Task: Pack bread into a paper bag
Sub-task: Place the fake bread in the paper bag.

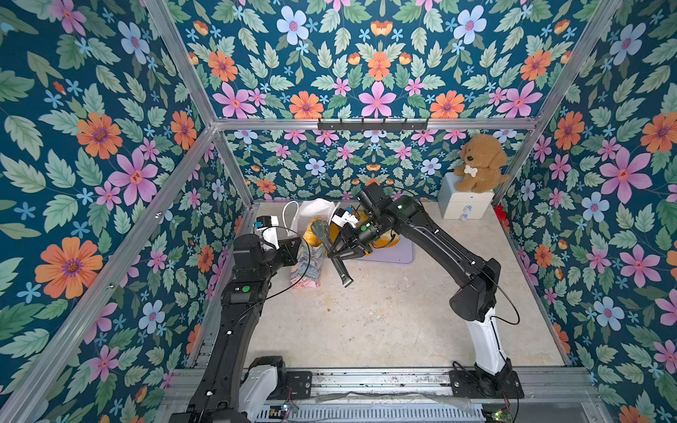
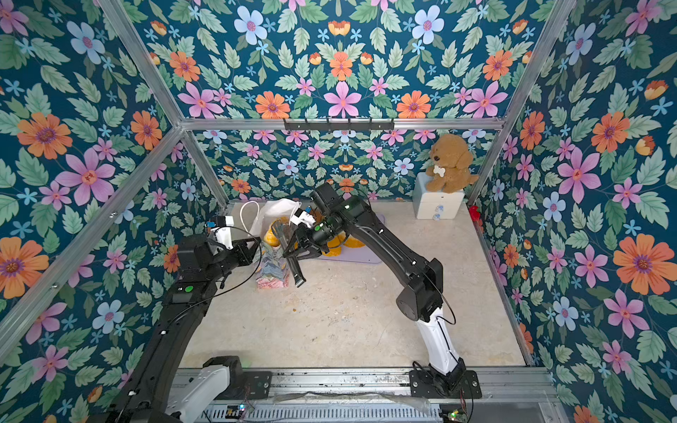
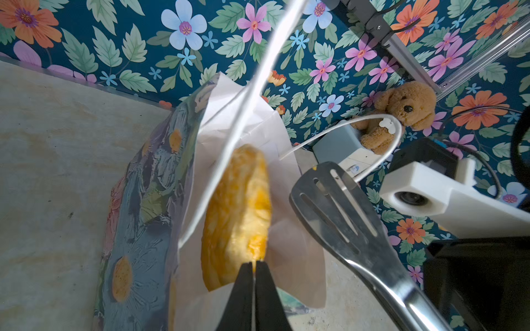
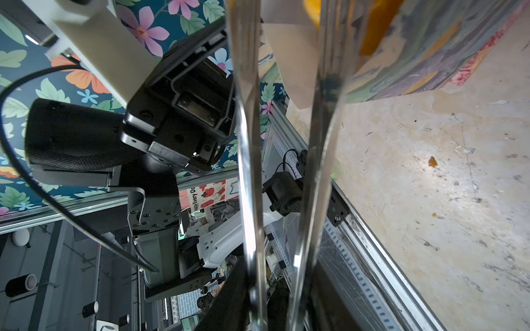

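While left fingers (image 3: pixel 241 298) pressed together at the bag (image 3: pixel 149 200) rim, right fingers (image 1: pixel 343 244) pinched tongs (image 3: pixel 338 217) near the bread (image 3: pixel 238 215).

One paper bag (image 1: pixel 306 263), with two white cord handles (image 3: pixel 246 114). One piece of bread (image 3: pixel 238 212) in its mouth. More bread (image 1: pixel 388 240) on the one lilac mat (image 1: pixel 399 256), mostly hidden, number impossible to tell. One pair of metal tongs (image 1: pixel 339 269). One plush dog (image 1: pixel 480 163) and one drawer box (image 1: pixel 463 205), both at the table's (image 1: pixel 384 322) far right corner.
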Available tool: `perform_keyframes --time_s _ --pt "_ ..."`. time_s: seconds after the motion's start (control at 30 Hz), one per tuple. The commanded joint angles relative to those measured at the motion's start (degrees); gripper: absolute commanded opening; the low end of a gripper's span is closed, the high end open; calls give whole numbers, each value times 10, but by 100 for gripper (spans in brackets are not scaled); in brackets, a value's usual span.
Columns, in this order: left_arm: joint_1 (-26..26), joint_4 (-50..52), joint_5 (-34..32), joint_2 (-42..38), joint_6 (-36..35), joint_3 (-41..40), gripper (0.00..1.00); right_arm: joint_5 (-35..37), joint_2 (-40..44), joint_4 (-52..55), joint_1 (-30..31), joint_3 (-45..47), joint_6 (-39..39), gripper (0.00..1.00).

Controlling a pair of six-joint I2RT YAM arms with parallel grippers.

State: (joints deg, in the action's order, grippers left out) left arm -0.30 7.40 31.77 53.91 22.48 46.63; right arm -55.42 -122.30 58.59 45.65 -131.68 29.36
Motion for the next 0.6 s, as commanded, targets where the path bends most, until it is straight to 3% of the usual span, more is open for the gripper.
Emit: perform_keyframes --time_s 0.0,0.27,0.57 --pt "0 2 -1 1 -6 2 11 -25 11 -56 -4 11 24 36" --pt "0 4 -5 6 -8 4 11 -31 32 -90 -11 41 40 35" --pt "0 24 -21 13 -24 14 12 -36 158 -199 -48 202 81 35"
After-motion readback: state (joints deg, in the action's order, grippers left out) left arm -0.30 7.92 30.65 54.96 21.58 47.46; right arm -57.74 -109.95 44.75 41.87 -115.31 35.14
